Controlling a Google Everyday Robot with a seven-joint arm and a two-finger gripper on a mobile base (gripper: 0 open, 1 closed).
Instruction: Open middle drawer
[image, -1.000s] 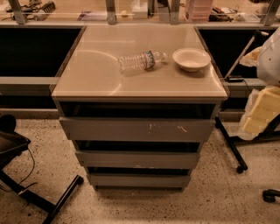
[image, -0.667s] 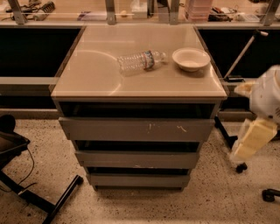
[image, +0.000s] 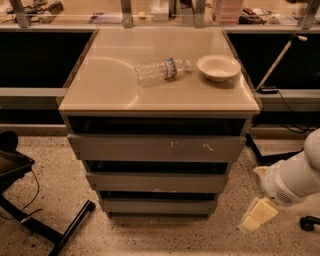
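Camera view looks down on a small grey drawer unit (image: 75, 125) standing on a speckled floor (image: 150, 232). Its beige tabletop (image: 105, 92) carries a clear plastic water bottle (image: 162, 70) lying on its side, cap end towards the right. Just beside that cap stands a shallow white bowl (image: 218, 67), upright, near the right edge.

Three handleless grey fronts are stacked below the tabletop. The top drawer (image: 125, 148) is the widest and bears white scratch marks right of centre. Under it sits the middle drawer (image: 157, 182), a plain flat front with a faint pale scuff on its lower edge and a dark gap above it. Nothing touches it. The bottom drawer (image: 159, 206) is the narrowest and lowest.

The robot's white arm (image: 295, 180) enters from the right edge, low in the frame and angled down to the left. Its claw (image: 257, 216) hangs close to the floor, to the right of the unit at about the level of the bottom drawer and apart from every front. It is pale yellow and smeared, but fully open, and I see nothing in its hold.

At the left edge stands a black chair base (image: 45, 227) with a cable beside it. A thin white pole (image: 276, 62) leans at the right, behind the unit.
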